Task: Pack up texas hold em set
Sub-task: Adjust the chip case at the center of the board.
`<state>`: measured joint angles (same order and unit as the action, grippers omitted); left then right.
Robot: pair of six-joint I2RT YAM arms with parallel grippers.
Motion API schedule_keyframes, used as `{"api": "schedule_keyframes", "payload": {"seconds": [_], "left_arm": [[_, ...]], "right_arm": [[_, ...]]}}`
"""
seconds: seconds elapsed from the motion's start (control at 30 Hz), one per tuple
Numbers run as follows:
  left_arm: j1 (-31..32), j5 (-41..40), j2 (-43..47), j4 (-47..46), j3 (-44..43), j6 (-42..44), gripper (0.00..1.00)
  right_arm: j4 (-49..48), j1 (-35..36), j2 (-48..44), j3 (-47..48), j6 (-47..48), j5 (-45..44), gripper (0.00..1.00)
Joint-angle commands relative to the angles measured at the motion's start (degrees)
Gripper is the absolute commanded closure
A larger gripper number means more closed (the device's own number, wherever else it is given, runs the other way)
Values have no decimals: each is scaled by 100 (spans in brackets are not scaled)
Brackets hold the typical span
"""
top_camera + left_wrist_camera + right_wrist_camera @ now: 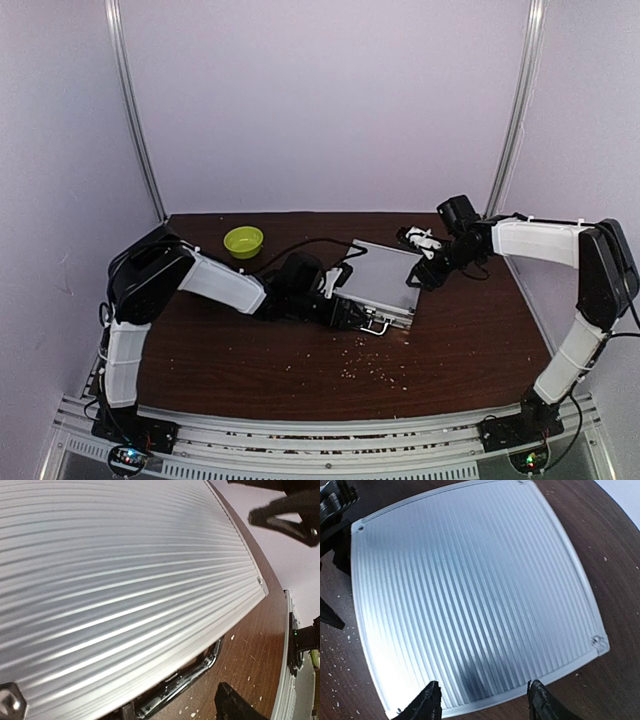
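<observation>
Now my right pincer (pixel 483 692) hangs wide over the shut briefcase (pixel 470 590), probably to pin it. My left pincer (pixel 357 318) sits by the near handle (pixel 197 672), gap unclear

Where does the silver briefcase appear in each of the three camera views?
Top external: the silver briefcase sits right of centre, lid down.
Left wrist: its ribbed lid fills most of the picture.
Right wrist: the lid fills the middle.
Shared landmark: the crumb-strewn brown table around it, in all three.
</observation>
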<state>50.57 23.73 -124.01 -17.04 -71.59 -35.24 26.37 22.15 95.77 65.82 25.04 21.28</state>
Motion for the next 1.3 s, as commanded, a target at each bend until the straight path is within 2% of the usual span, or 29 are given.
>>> {"api": "schedule_keyframes", "payload": {"seconds": [0.0,0.3,0.8,1.27], "left_arm": [[6,699,-167,-23,-354,174,33],[6,859,393,78,-513,170,35],[-81,1017,601,-298,-603,-78,38],[-91,922,528,-231,-452,-73,39]], "right_arm": [[-207,-327,-144,-112,-200,157,40],[-247,-478,93,-92,-192,-15,41],[-183,-548,44,-84,-175,123,41],[97,-538,3,-52,13,831,41]]}}
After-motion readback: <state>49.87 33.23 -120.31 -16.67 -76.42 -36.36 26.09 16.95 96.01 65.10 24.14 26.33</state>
